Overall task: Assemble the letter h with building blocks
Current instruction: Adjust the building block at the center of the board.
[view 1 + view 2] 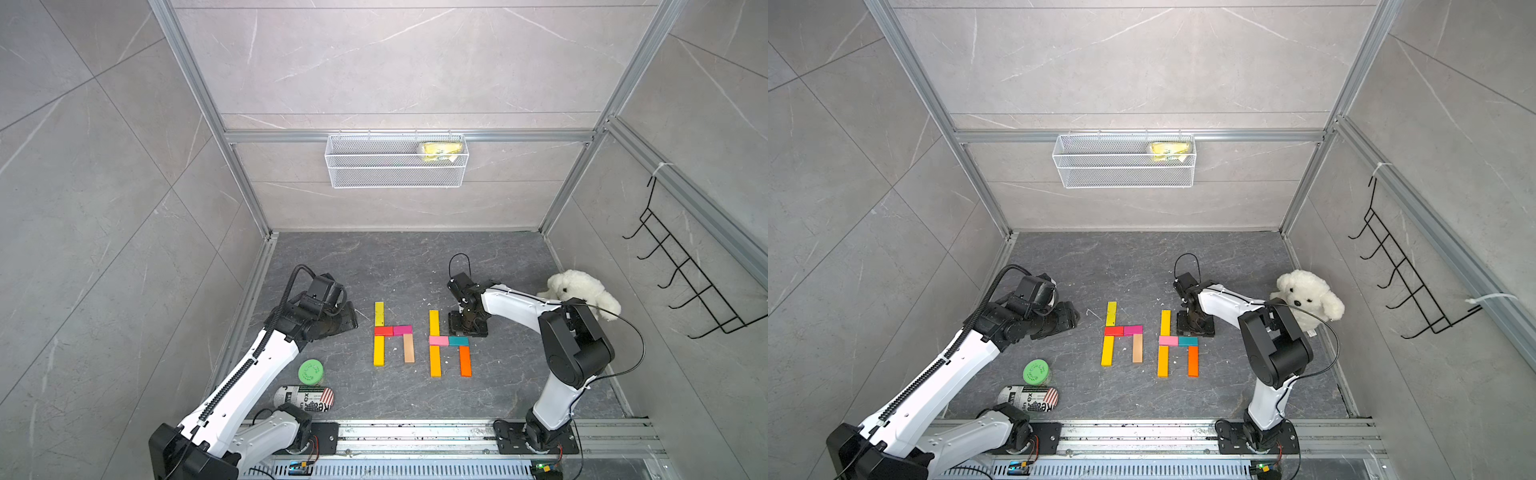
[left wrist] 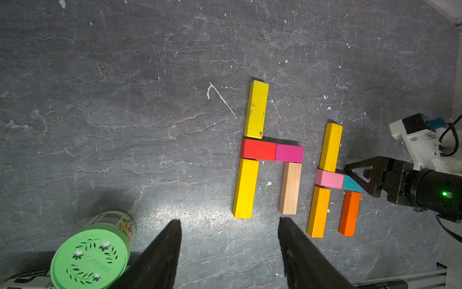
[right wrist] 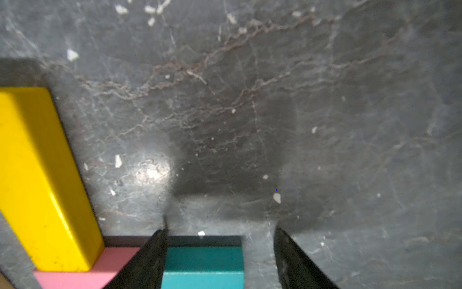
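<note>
Two h shapes of building blocks lie flat on the dark floor. The left h is made of a yellow block (image 1: 379, 313), a red block (image 1: 383, 331), a magenta block (image 1: 402, 330), a second yellow block (image 1: 378, 351) and a tan block (image 1: 409, 348). The right h has a yellow upright (image 1: 434, 322), pink (image 1: 438, 340), teal (image 3: 202, 265), amber (image 1: 435, 360) and orange (image 1: 465, 360) blocks. My right gripper (image 3: 219, 230) stands open low over the teal block, one finger at the pink-teal seam, the other clear of the block's end. My left gripper (image 2: 230, 221) hangs open and empty, left of the left h.
A green-lidded jar (image 1: 311, 371) and a printed can (image 1: 305, 398) lying on its side sit near the left arm's base. A white plush dog (image 1: 582, 291) sits behind the right arm. A wire basket (image 1: 395, 160) hangs on the back wall and a black hook rack (image 1: 685, 282) on the right wall.
</note>
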You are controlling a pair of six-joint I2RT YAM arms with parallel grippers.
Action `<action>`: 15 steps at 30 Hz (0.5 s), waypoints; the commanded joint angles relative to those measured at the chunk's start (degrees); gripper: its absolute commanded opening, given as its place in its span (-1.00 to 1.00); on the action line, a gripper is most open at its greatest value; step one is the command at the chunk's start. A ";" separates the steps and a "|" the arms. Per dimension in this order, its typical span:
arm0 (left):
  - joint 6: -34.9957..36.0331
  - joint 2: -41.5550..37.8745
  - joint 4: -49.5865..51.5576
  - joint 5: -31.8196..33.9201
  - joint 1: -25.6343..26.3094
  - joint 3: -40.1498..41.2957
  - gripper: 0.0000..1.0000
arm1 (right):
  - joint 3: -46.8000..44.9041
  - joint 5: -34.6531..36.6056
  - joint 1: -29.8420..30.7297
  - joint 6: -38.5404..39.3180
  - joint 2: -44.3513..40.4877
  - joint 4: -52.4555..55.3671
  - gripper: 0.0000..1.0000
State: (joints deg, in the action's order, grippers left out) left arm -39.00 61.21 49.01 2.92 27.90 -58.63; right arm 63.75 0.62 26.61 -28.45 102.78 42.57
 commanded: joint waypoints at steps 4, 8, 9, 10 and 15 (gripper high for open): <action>0.24 -0.84 0.03 0.59 -0.35 -0.77 0.33 | 2.85 2.80 0.35 -0.72 -2.53 2.64 0.42; 0.28 -0.50 0.20 0.14 -0.30 -2.23 0.33 | 6.27 4.74 0.30 -1.82 -7.88 5.69 0.43; 0.47 -0.35 0.20 0.07 -0.32 -3.06 0.34 | 7.45 5.17 0.29 -2.13 -9.81 6.80 0.43; 0.74 -0.15 0.29 0.11 -0.37 -3.87 0.34 | 8.30 5.48 0.37 -2.34 -11.90 7.64 0.44; 3.97 0.69 -0.42 3.54 -0.31 -10.33 0.46 | 9.99 8.28 0.47 -3.67 -28.28 9.79 0.51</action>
State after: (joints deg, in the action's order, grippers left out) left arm -38.20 62.19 49.74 3.62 27.92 -64.38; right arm 72.36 5.61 26.74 -30.44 83.35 48.34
